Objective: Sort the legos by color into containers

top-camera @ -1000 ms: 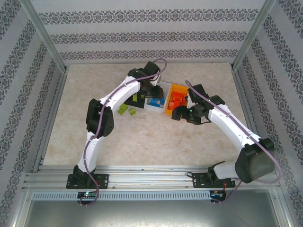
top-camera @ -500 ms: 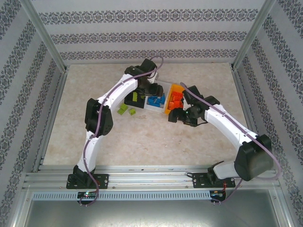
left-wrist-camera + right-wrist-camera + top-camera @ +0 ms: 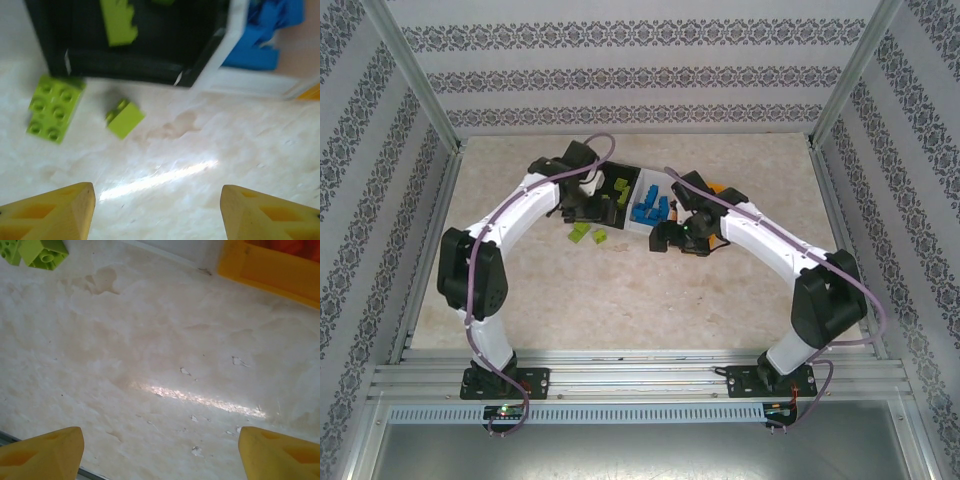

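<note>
Loose legos: a larger green lego (image 3: 52,107) and a smaller green lego (image 3: 125,117) lie on the table (image 3: 210,150), close together but apart. They are ahead of the left fingers (image 3: 55,210), nearer the left tip than the right one, and touch neither.
Containers: the black bin (image 3: 125,67) stands just beyond the two loose legos and has sorted green legos (image 3: 119,22) in it. Next to it the white bin (image 3: 250,80) holds blue legos (image 3: 265,30). The orange-yellow bin (image 3: 270,270) is ahead and to the right of the right fingers (image 3: 40,452).
Left fingers: spread apart with only bare table between the tips, grasping nothing.
Right fingers: spread wide and empty over bare table. One green lego (image 3: 42,252) sits far ahead of the left tip.
Step in hand: by my reading, fetching the last green legos. Blue looks sorted, and I see no other stray lego on the table.
Next move calls for: the left fingers going forward and toward the left tip, dropping to straddle one lego, most likely the smaller and nearer one, then clenching on its sides. The lego would then be lifted over the near wall of the black bin. The two legos lie close, so the approach must be narrow enough not to knock the larger one.
</note>
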Tool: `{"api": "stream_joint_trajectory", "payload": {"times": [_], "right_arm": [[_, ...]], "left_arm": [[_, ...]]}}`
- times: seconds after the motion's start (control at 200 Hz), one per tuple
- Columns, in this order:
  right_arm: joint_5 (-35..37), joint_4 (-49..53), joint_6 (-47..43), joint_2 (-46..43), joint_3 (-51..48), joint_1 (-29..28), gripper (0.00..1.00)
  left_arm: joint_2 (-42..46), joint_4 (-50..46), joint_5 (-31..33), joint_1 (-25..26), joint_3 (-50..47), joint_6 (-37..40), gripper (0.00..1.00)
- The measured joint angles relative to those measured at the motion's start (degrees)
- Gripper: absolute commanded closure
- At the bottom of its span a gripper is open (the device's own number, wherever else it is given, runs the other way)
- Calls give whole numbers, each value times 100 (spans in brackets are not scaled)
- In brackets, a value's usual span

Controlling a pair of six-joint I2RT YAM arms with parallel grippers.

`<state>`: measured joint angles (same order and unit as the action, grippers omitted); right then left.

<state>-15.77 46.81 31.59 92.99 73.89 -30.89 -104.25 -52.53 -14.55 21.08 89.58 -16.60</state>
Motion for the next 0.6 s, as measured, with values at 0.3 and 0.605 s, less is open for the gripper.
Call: {"api": "stream_joint_trajectory", "payload": {"times": [0.3, 0.605], "right_arm": [[-24, 7, -2, 363, 280, -166, 19], [-20, 50, -2, 363, 334, -190, 19]], "left_arm": [[42, 354, -160, -9, -691, 739, 37], [-590, 457, -155, -9, -210, 1272, 37]]}}
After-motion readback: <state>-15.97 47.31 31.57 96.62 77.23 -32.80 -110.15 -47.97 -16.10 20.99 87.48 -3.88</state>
